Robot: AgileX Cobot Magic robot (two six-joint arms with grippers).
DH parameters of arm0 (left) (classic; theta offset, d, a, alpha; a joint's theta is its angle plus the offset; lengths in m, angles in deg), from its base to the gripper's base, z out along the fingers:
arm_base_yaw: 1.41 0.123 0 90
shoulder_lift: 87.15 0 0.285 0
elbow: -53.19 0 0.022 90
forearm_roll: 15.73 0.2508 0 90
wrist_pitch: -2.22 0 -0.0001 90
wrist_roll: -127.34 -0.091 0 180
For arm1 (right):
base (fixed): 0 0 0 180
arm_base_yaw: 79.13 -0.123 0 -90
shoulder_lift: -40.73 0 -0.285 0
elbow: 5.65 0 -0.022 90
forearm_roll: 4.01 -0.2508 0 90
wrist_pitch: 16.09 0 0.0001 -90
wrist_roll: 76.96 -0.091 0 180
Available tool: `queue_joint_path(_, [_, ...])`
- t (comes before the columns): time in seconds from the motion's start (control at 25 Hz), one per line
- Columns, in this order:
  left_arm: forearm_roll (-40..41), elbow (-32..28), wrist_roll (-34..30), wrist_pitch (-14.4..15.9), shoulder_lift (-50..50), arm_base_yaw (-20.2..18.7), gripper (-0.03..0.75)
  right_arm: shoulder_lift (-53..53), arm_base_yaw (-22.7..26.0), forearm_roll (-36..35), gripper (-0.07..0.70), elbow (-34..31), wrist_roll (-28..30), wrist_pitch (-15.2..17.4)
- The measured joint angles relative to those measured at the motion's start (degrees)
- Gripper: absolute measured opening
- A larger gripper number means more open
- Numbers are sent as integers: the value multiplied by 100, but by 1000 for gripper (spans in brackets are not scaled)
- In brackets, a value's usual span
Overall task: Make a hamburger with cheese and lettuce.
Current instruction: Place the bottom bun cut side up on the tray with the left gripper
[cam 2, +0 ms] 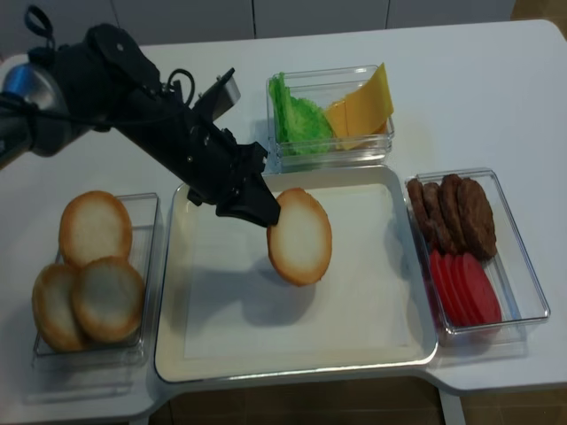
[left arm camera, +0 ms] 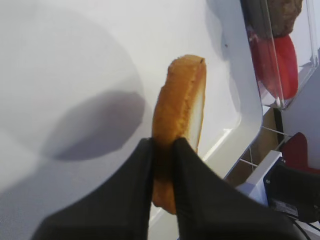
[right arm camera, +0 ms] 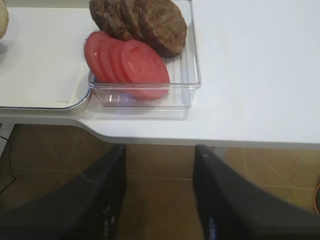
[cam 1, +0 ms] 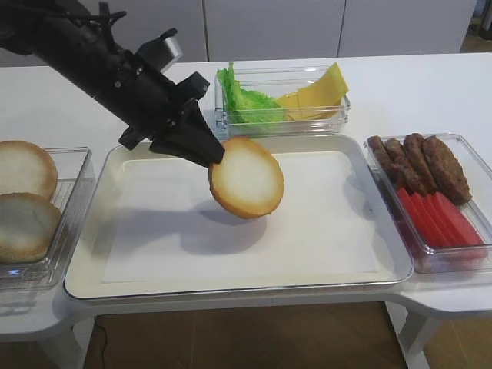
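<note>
My left gripper [cam 1: 217, 160] is shut on the edge of the bun slice [cam 1: 247, 178], the hamburger's base, and holds it tilted on edge above the white tray [cam 1: 361, 231]. The slice has a pale cream face and golden-brown rim; it also shows in the second high view [cam 2: 301, 237] and the left wrist view [left arm camera: 180, 115], pinched between the fingers [left arm camera: 127, 195]. The lettuce [cam 1: 244, 100] and the cheese [cam 1: 319, 91] lie in a clear box behind the tray. My right gripper [right arm camera: 160, 150] is open and empty, out past the table's front edge.
A clear box at the left holds more bun slices. A clear box at the right holds brown patties [cam 1: 423, 163] and red tomato slices [cam 1: 438, 217]; both show in the right wrist view [right arm camera: 135, 20]. The tray's floor under the slice is bare.
</note>
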Motion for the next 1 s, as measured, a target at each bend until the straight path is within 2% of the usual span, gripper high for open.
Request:
queue_joint_path(0.32, [-3,13,223,-34,-305,0,64,0,0,0,285,0,0,0])
queue_joint_path(0.84, [-3,13,266,-68,-373,-9,64,0,0,0,281,0,0,0])
queue_joint_path(1.0, [251,13,269,-83,-383,-89,64,0,0,0,266,0,0,0])
